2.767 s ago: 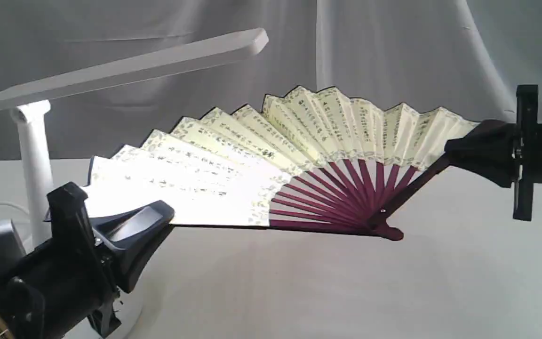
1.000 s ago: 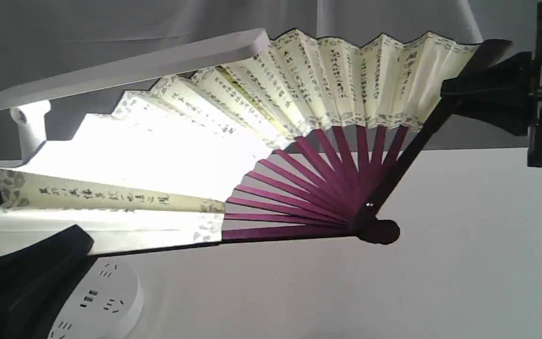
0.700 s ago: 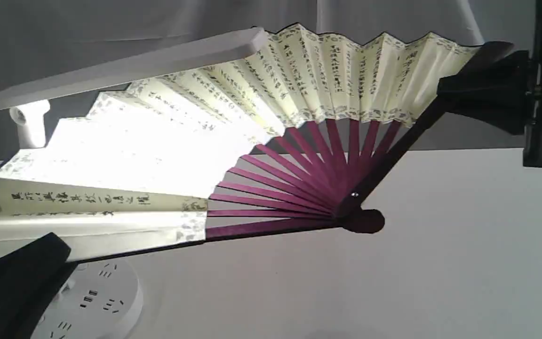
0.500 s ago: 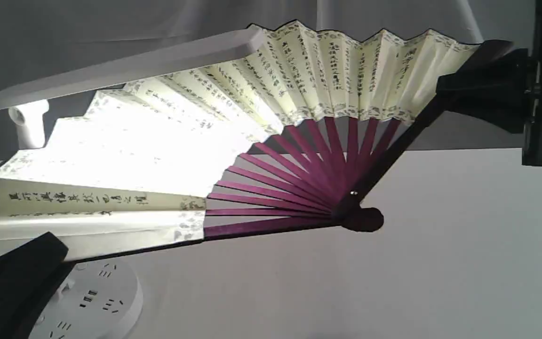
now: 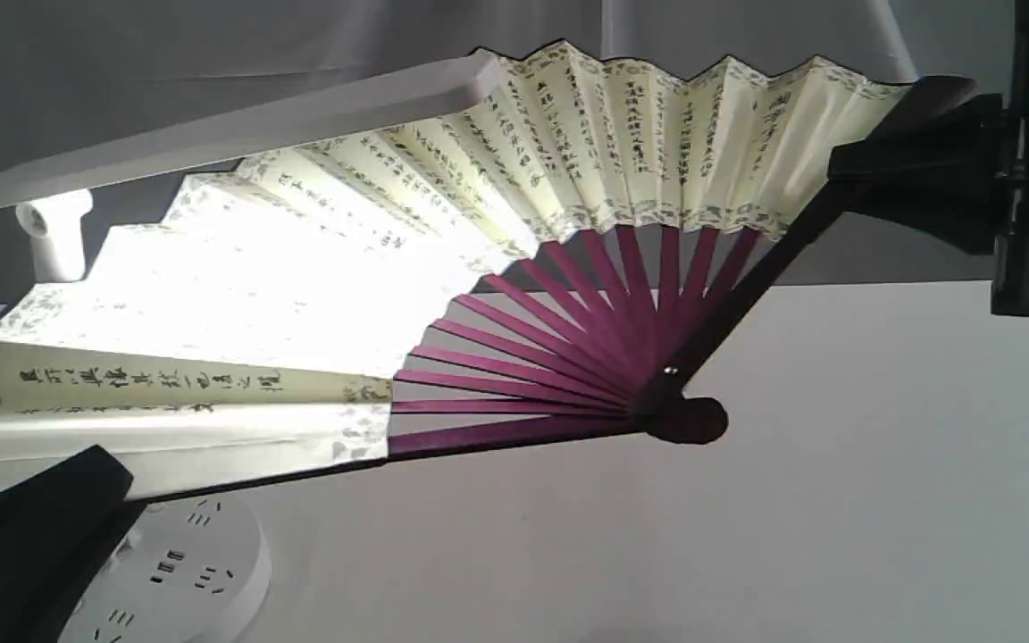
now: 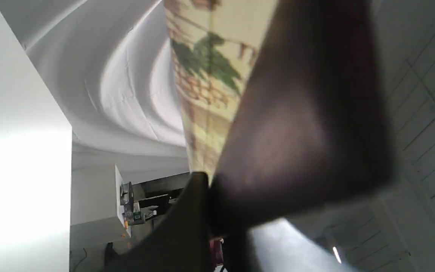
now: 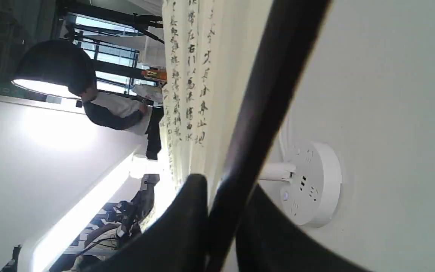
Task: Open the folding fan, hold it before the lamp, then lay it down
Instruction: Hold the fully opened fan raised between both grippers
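Note:
The folding fan (image 5: 568, 152) is spread wide and held up off the table, its cream pleats below and partly behind the lamp head (image 5: 229, 134) and glowing white on the left side. My left gripper (image 5: 99, 482) is shut on the lower guard at the bottom left; the left wrist view shows that dark guard (image 6: 308, 124) pinched beside the floral border. My right gripper (image 5: 845, 170) is shut on the upper guard at the top right, and the guard (image 7: 270, 94) runs between its fingers in the right wrist view. The maroon ribs meet at the pivot (image 5: 684, 418).
The lamp's white stem (image 5: 54, 237) rises behind the fan at the left, and its round base (image 5: 175, 572) with sockets sits on the white table (image 5: 836, 500) below my left gripper. That base (image 7: 315, 185) also shows in the right wrist view. A grey cloth hangs behind.
Since 2.8 s ago both grippers have raised the fan and carried it left, under and partly behind the lit lamp head. Over the last half second it has barely moved.

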